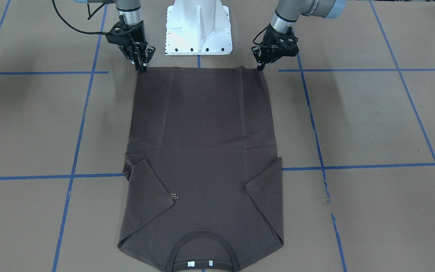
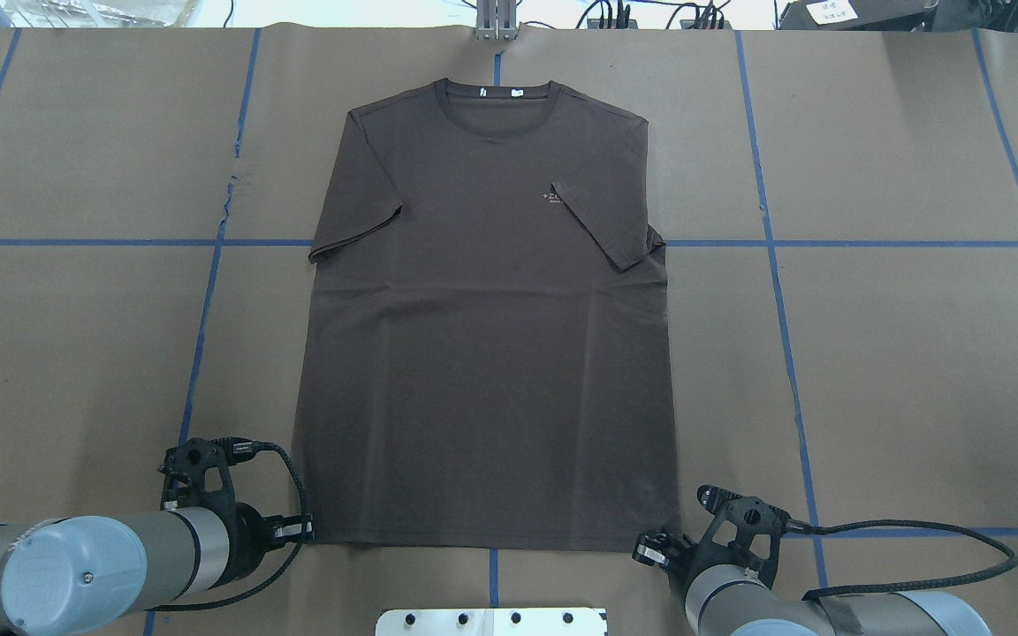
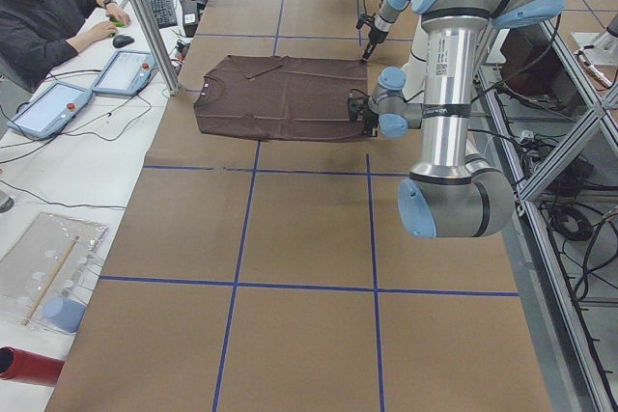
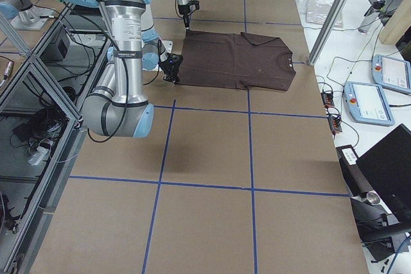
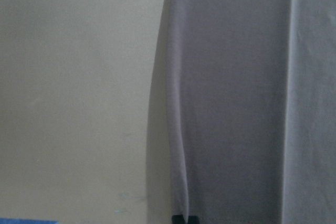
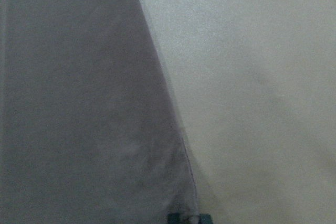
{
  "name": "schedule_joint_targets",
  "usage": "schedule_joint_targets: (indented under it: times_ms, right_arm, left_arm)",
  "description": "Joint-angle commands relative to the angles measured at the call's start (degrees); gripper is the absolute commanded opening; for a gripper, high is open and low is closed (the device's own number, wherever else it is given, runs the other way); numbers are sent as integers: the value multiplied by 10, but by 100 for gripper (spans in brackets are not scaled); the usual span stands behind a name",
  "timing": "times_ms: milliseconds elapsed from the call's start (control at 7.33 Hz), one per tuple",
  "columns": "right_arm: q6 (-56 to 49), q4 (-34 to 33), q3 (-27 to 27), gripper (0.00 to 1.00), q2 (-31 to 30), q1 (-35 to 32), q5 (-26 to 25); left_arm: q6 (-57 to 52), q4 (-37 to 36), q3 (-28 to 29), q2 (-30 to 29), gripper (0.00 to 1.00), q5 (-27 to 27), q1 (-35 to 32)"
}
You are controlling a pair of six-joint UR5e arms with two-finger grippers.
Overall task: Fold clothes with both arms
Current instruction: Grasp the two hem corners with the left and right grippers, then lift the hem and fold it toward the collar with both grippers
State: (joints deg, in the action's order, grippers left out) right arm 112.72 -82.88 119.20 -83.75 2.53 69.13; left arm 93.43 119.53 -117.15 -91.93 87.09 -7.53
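T-shirt [image 1: 202, 151] sleeves tucked in; left hand clamped on one hem corner, right hand closing on the other, frame top; body folds remain.

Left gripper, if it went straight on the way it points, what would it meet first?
The left gripper points steeply down at the T-shirt's hem corner and already seems to be pinching it. Past the cloth there is only the table.

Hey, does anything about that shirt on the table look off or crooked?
Slightly. The T-shirt lies flat, but both sleeves are folded inward, and the sleeve on the robot's right covers part of the chest print.
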Motion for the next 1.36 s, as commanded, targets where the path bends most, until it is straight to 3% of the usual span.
schedule_joint_targets:
  times_ms: [0,136,273,409,682,818,1091,1227]
  right_arm:
    - [10,0,5,0,2,-2,-4]
    - [8,0,17,0,-4,-5,-3]
    - [6,-2,61,0,-20,-7,0]
    - [5,-43,127,0,-46,-5,8]
    - [9,-218,301,0,-37,21,49]
    - [8,-267,321,0,-9,24,52]
    - [-2,-287,314,0,37,-25,78]
    - [-42,-287,274,0,78,-103,128]
  left_arm:
    - [0,0,0,0,0,-1,0]
    - [0,-1,-5,0,0,0,0]
    - [-1,-23,-51,3,0,6,-2]
    - [-1,-112,-119,-2,0,46,-1]
    - [-1,-305,-305,-10,0,101,-1]
    - [-2,-377,-344,-41,0,126,-5]
    - [-44,-391,-318,-89,0,127,-35]
    - [-126,-395,-270,-133,0,136,-120]
